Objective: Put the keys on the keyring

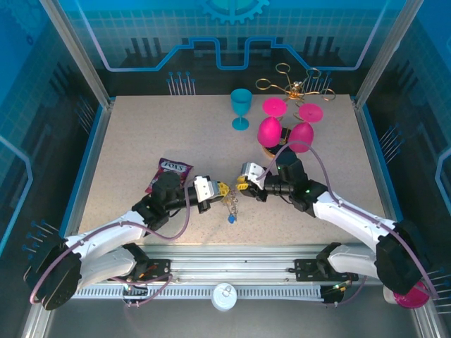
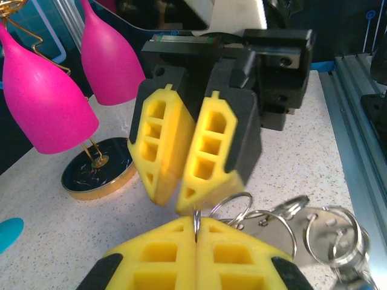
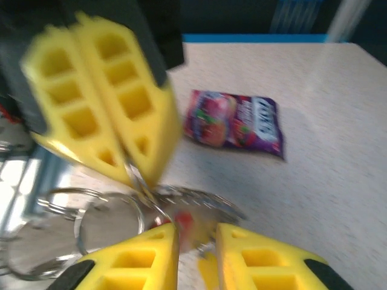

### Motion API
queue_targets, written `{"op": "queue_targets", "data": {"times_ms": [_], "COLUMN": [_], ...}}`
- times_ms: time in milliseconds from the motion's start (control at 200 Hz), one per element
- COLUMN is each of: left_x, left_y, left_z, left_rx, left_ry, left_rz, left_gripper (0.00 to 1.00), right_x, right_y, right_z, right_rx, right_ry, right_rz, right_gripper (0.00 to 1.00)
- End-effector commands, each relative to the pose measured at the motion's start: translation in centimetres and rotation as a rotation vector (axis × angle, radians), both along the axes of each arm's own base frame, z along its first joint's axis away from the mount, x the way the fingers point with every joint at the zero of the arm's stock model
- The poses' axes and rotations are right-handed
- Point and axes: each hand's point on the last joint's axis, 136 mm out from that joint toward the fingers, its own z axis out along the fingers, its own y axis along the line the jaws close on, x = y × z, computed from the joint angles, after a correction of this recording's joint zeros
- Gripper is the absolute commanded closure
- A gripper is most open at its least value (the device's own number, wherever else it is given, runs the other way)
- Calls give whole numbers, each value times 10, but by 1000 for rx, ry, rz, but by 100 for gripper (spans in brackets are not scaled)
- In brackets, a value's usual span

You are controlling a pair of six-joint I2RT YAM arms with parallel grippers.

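Observation:
My left gripper (image 1: 223, 188) and right gripper (image 1: 241, 187) meet tip to tip over the middle front of the table. The left gripper (image 2: 196, 222) is shut on a thin silver ring of the keyring (image 2: 195, 216). More silver rings (image 2: 275, 226) trail off to its right. A bunch of keys (image 1: 231, 208) hangs below the fingertips, a blue-headed key (image 1: 231, 219) lowest. The right gripper (image 3: 196, 234) stands open, and a blurred red key head (image 3: 184, 222) and metal lie in the gap. Opposite it are the left gripper's yellow fingers (image 3: 103, 109).
A purple candy packet (image 1: 169, 174) lies left of the grippers. Behind them stand a teal goblet (image 1: 241, 107), pink goblets (image 1: 268, 130) and a gold wire rack (image 1: 292, 86). A dark, gold-rimmed disc (image 2: 97, 172) sits under the pink goblets (image 2: 36, 103).

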Motion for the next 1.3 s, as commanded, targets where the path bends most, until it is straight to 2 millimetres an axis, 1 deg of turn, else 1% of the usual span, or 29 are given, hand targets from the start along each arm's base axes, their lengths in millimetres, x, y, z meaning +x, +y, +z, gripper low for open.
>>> {"op": "queue_targets", "data": {"times_ms": [0, 85, 135, 170, 320, 410, 600, 725, 996, 1046, 1141, 1271, 1296], "left_x": [-2, -2, -2, -2, -3, -3, -4, -5, -7, -7, -7, -8, -8], "left_y": [2, 1, 1, 1, 1, 1, 1, 0, -2, -2, -3, -4, -4], "left_z": [7, 5, 6, 5, 5, 5, 7, 6, 8, 10, 12, 12, 13], "left_rx": [-6, -1, 0, 3, 5, 2, -5, -4, -14, -21, -31, -44, -46], "left_ry": [-35, -32, -33, -31, -32, -33, -34, -31, -26, -30, -30, -23, -23], "left_rz": [-9, -11, -11, -11, -14, -17, -20, -29, -44, -45, -54, -61, -59], "left_gripper": [100, 100, 100, 100, 100, 100, 100, 100, 100, 100, 100, 100, 100], "right_x": [7, -16, -26, -30, -35, -38, -37, -35, -34, -33, -33, -34, -34], "right_y": [-18, -7, -2, 1, 5, 10, 22, 26, 34, 36, 38, 38, 38], "right_z": [-6, 7, 15, 19, 32, 35, 31, 28, 29, 28, 28, 30, 31], "right_rx": [-84, 0, 53, 78, 134, 140, 136, 135, 143, 144, 146, 152, 151], "right_ry": [-78, -66, -55, -53, -48, -26, 2, 16, 15, 18, 18, 16, 14], "right_rz": [-68, 59, 117, 135, 165, 196, 229, 236, 258, 263, 267, 278, 279], "right_gripper": [78, 78, 77, 76, 75, 75, 75, 75, 76, 77, 83, 100, 100]}}
